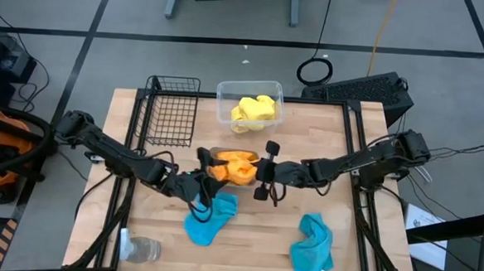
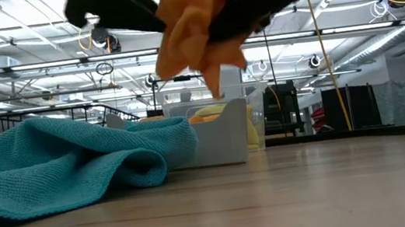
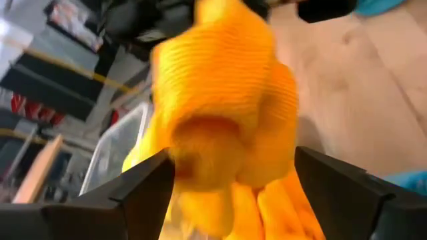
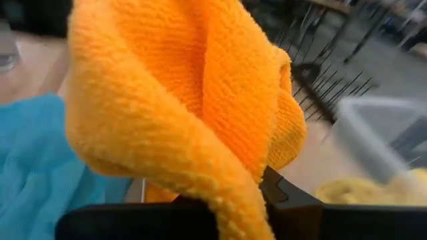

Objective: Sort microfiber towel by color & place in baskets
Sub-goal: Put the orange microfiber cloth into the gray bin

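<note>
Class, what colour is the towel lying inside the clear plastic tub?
Yellow. The towel in the clear tub shows best in the high view.

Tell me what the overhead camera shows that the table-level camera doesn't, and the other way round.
Only the high view shows the clear spray bottle, the second teal towel near the right front, and both arms meeting mid-table, left claw open, right claw shut on the orange towel. Only the low view shows the orange towel hanging clear of the wood and the room behind. Both show the teal towel, the grey tray and the yellow towels.
</note>
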Motion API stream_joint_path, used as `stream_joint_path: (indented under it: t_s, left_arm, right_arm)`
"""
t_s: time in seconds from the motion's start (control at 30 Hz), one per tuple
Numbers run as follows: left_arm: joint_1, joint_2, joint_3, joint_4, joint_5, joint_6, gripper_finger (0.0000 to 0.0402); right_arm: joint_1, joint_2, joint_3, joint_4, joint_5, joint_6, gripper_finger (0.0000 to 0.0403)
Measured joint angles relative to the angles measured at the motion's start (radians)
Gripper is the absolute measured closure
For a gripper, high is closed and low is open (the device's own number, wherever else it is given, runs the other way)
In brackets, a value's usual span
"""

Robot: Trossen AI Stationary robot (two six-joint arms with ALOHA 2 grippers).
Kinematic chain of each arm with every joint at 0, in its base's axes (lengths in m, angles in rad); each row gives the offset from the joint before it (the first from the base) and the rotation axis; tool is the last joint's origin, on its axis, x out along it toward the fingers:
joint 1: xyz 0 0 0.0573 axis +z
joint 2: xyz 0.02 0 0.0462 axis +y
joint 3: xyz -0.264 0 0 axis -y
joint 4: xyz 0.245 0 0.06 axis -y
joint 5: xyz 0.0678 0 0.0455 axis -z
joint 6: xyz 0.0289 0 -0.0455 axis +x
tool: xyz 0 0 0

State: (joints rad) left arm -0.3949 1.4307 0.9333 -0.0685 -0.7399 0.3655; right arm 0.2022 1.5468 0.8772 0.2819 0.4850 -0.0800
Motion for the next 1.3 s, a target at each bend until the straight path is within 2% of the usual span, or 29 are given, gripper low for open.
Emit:
stream_joint_path:
  t_s: [0.13,0.27,0.43,0.53,0.63,0.87,1.03,1.3]
  left_arm:
    - [-0.012,-0.077,0.0,-0.164,-0.026,-0.165,0.0088]
    - [-0.013,-0.099,0.0,-0.24,-0.03,-0.272,0.0088]
    - [-0.009,-0.087,0.0,-0.147,-0.015,-0.208,0.0092]
    - [0.005,-0.06,0.0,-0.081,0.135,-0.15,0.0108]
    - [0.022,-0.017,0.0,-0.011,0.242,-0.112,0.0132]
    - [0.123,0.128,0.0,0.1,0.27,-0.027,0.0213]
    - [0.205,0.208,0.0,0.077,0.3,-0.021,0.028]
    - [0.262,0.217,0.002,-0.004,0.317,-0.079,0.0362]
  right_arm:
    - [-0.052,0.059,0.0,0.014,-0.087,0.049,0.0395]
    - [-0.09,0.122,0.0,0.083,-0.191,0.084,0.0395]
    - [-0.117,0.182,0.001,0.108,-0.256,0.158,0.0395]
    - [-0.117,0.212,0.0,0.11,-0.256,0.174,0.0389]
    - [-0.119,0.224,0.001,0.115,-0.249,0.174,0.0374]
    - [-0.12,0.231,0.001,0.114,-0.25,0.196,0.0323]
    - [-0.118,0.217,0.0,0.084,-0.246,0.192,0.028]
    - [-0.092,0.092,0.0,-0.117,-0.231,0.178,0.0228]
